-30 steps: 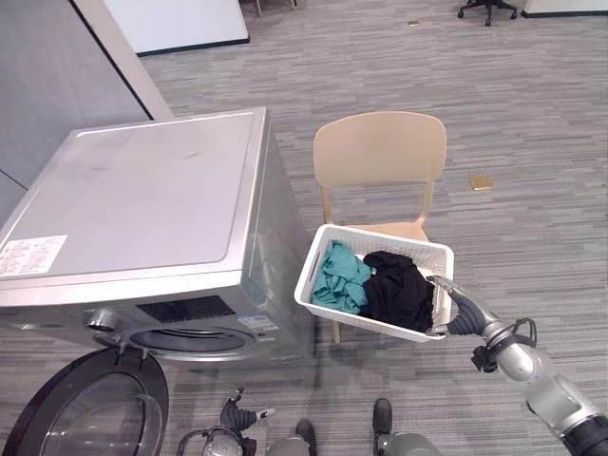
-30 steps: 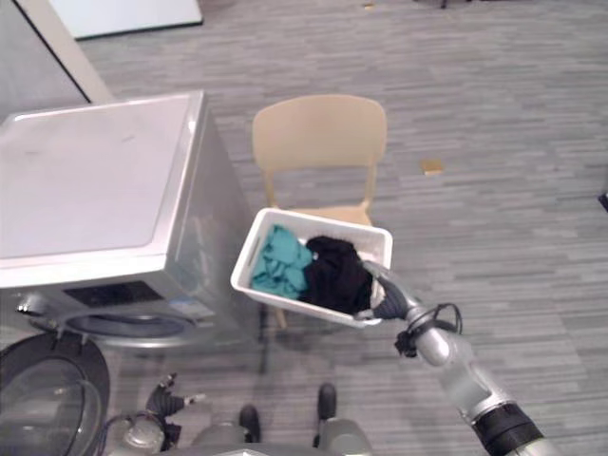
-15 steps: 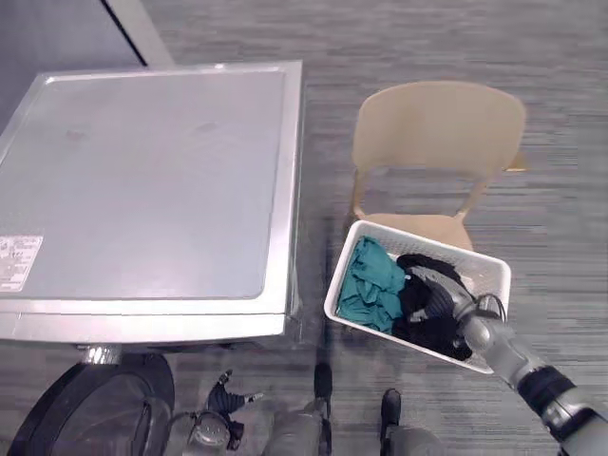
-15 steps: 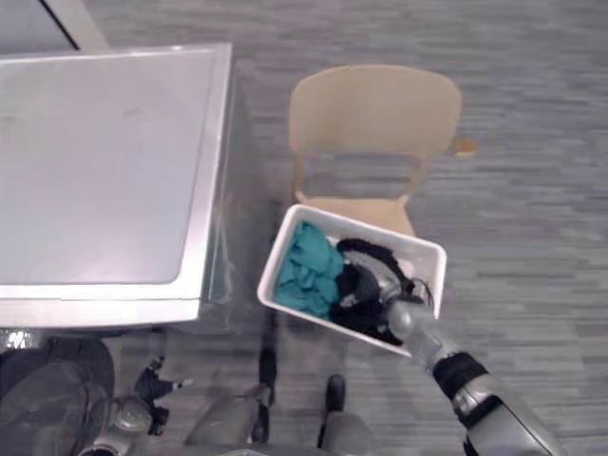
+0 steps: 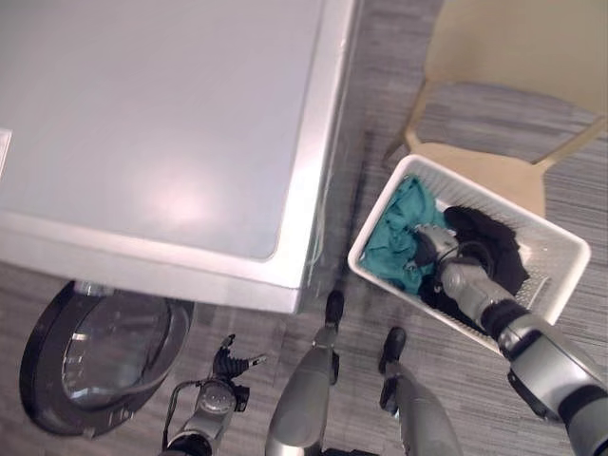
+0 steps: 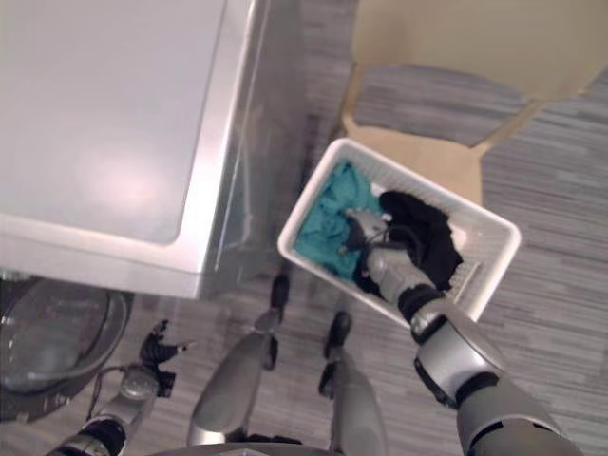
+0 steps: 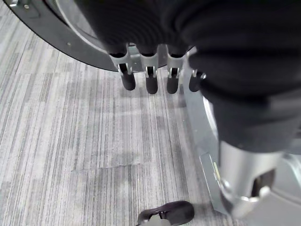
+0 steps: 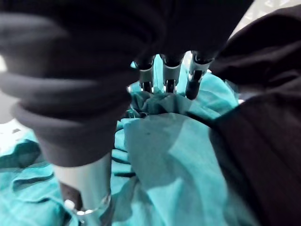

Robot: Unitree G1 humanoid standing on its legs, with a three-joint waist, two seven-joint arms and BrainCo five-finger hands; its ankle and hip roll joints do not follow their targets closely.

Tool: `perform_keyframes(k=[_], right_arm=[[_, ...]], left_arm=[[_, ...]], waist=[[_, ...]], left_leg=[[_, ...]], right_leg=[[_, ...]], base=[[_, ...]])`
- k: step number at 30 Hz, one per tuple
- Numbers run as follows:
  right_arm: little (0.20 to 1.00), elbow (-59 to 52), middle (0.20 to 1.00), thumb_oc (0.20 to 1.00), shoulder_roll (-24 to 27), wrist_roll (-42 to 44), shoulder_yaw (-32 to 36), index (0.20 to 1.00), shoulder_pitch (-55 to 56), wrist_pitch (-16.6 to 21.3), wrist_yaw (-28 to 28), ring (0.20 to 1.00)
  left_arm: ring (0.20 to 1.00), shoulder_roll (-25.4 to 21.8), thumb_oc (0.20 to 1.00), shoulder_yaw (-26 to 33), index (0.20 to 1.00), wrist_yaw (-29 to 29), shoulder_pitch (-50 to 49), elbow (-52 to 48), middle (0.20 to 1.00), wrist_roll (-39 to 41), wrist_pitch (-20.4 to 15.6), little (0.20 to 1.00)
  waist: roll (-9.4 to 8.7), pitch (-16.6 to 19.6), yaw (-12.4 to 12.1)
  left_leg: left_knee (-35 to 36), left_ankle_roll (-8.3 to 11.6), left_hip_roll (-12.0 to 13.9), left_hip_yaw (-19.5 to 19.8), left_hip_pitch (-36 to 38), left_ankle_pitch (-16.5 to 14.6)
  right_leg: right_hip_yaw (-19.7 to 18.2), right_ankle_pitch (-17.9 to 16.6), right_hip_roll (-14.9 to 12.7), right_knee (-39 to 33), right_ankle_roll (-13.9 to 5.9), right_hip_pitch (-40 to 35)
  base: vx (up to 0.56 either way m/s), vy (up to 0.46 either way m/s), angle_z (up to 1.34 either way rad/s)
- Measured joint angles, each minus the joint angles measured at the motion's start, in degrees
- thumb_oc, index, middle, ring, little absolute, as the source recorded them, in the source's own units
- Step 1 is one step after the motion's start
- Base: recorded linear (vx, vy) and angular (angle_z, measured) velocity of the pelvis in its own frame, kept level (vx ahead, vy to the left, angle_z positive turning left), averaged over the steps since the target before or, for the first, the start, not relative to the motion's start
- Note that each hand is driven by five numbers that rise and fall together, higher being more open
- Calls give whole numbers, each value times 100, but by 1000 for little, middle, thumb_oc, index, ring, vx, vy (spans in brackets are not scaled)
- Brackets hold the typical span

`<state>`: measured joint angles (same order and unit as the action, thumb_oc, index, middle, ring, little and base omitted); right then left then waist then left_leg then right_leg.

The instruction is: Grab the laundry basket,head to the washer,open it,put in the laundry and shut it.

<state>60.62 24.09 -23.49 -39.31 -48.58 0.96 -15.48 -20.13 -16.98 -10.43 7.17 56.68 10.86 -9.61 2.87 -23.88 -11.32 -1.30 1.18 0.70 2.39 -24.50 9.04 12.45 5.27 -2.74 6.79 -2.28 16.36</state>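
Right robot hand [image 5: 429, 242] down inside the basket [image 5: 560, 269], fingers [image 8: 195, 79] reaching into the teal cloth [image 5: 396, 235], tips sunk in its folds; grip on it impossible to tell. Black cloth [image 5: 489, 247] just beside, on the far side of that hand from the washer [image 5: 161, 123]. Basket resting on the chair [image 5: 494, 176], right next to the washer. Left robot hand [image 5: 228, 364] low by the open door [image 5: 95, 356], fingers [image 7: 150, 84] relaxed, holding nothing.
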Motion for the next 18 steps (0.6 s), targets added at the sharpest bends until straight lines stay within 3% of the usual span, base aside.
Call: perform_keyframes(k=[4, 5, 10, 11, 12, 18], right_arm=[[200, -156, 200, 200, 148, 852, 690, 200, 201, -61, -9, 200], [200, -711, 200, 200, 217, 1336, 1137, 200, 606, -54, 4, 200], [200, -1540, 200, 200, 199, 2036, 1547, 200, 1352, 70, 73, 200], [200, -1659, 200, 200, 205, 2144, 1547, 200, 1449, 93, 80, 200], [200, -2753, 200, 200, 307, 2241, 1941, 200, 2124, 118, 180, 200], [200, -4376, 200, 200, 405, 2506, 2512, 200, 3035, 371, 505, 200]], left_arm=[[1000, -76, 1000, -70, 1000, -1, -3, -22, 1000, 27, 8, 1000], [1000, -55, 1000, -40, 1000, 8, -15, -6, 1000, 26, 14, 1000], [1000, -51, 1000, 41, 1000, 44, -32, -58, 1000, 25, 49, 1000], [1000, -54, 1000, 54, 1000, 54, -32, -53, 1000, 25, 74, 1000], [1000, -10, 1000, 283, 1000, 116, -130, -249, 1000, 21, 135, 1000], [1000, 79, 1000, 460, 1000, 247, -338, -413, 1000, -55, 260, 1000]], waist=[[4, -3, -129], [4, -2, -164], [0, -3, -106], [-2, -1, -54], [-17, -2, 5], [-160, 192, 455]], left_leg=[[29, 90, -10, 325, -123, 93], [36, 89, -26, 398, -95, 104], [92, 68, -60, 416, 162, 124], [129, 67, -69, 420, 257, 124], [317, 29, -96, 407, 595, 162], [570, 37, -145, 289, 1230, 139]], right_leg=[[329, 179, 11, 202, 68, 65], [389, 193, 11, 204, 68, 6], [396, 195, -19, 182, 63, -247], [395, 196, -26, 170, 62, -328], [394, 196, -37, 22, 51, -655], [311, 129, -73, -354, -43, -1306]], base=[[13, -44, 43], [19, -6, 26], [40, 4, 5], [120, 14, 5], [103, 15, 3], [100, 39, -4]])
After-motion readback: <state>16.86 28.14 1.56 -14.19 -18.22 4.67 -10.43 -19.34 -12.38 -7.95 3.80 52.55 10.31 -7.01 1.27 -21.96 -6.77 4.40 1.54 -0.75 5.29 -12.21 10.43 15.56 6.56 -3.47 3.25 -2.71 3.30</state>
